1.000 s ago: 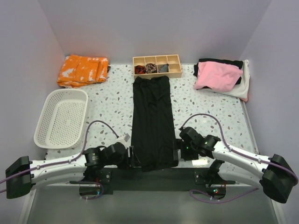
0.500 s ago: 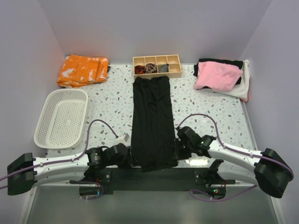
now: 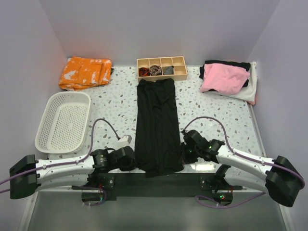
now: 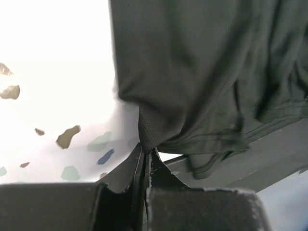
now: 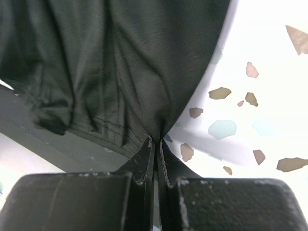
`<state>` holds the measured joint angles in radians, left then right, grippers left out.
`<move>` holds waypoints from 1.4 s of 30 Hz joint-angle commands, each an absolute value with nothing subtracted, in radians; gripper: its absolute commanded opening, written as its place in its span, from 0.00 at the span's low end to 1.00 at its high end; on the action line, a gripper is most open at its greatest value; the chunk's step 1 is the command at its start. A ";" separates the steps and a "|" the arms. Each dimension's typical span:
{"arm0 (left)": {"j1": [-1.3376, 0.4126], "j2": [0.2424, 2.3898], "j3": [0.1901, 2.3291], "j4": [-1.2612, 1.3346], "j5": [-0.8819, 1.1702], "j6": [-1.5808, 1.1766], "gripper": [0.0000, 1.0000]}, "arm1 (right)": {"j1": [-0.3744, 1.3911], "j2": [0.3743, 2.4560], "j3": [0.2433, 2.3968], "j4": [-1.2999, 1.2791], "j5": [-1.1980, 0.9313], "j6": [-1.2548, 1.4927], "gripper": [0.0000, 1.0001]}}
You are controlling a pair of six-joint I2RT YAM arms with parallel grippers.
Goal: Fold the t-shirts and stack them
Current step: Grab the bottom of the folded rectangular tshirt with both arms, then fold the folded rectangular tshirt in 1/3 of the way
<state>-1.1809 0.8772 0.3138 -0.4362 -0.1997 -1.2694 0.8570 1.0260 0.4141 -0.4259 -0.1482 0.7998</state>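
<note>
Since 1 second ago, our left wrist has slid slightly to the left and our right wrist has edged in toward the cloth. The black t-shirt (image 3: 155,125) lies in the same long strip as before. It runs down the middle of the table (image 3: 110,103), from just in front of the wooden tray (image 3: 179,76) to the near edge, where its hem hangs a little over the dark bar between our 2 bases.

Our left gripper (image 3: 136,161) sits at the shirt's near left corner. The left wrist view shows the left gripper (image 4: 146,149) clenched on a small pinch of the black t-shirt (image 4: 192,72), with the mesh fabric gathered into a point between the 2 tips.

Our right gripper (image 3: 183,154) sits at the near right corner. The right wrist view shows the right gripper (image 5: 155,142) pressed together on a fold of the black t-shirt (image 5: 120,57) just above the stitched hem.

At the far right corner of the table, a pink t-shirt (image 3: 224,78) lies on top of a black shirt (image 3: 226,63) and a white shirt (image 3: 251,89). An orange cloth (image 3: 84,72) lies at the far left corner, and a white basket (image 3: 45,115) stands near it on the left side. 3 of the tray's 8 compartments hold small dark rolls.
</note>
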 commanded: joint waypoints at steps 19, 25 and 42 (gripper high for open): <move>-1.108 1.130 0.787 -0.537 -0.506 -1.046 0.00 | 0.707 1.259 0.920 -0.568 -0.005 0.471 0.06; -0.934 1.184 0.813 -0.422 -0.459 -0.915 0.00 | 0.611 1.423 1.049 -0.568 -0.052 0.393 0.06; -0.618 1.598 1.008 -0.227 -0.293 -0.672 0.07 | 0.428 1.887 1.428 -0.612 -0.175 0.296 0.16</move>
